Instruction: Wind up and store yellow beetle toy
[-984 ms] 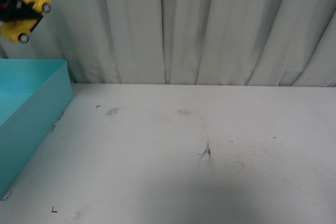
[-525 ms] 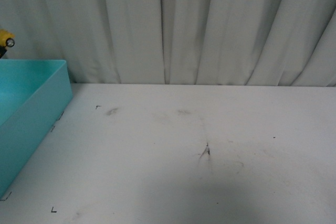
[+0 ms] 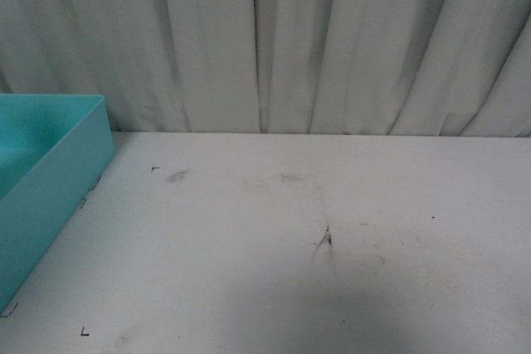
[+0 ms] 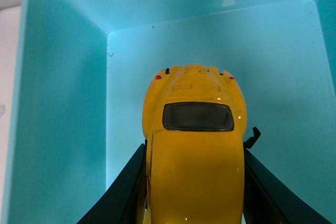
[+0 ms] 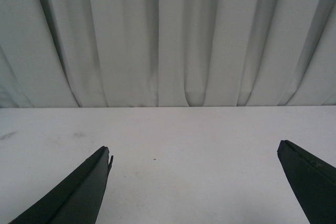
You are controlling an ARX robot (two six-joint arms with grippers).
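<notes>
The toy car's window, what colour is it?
The window of the yellow beetle toy is dark, nearly black; left wrist view shows it best.

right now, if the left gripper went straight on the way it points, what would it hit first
Likely the teal bin floor: the yellow beetle toy clamped in the left gripper leads, so it touches first. Depth is unclear.
</notes>
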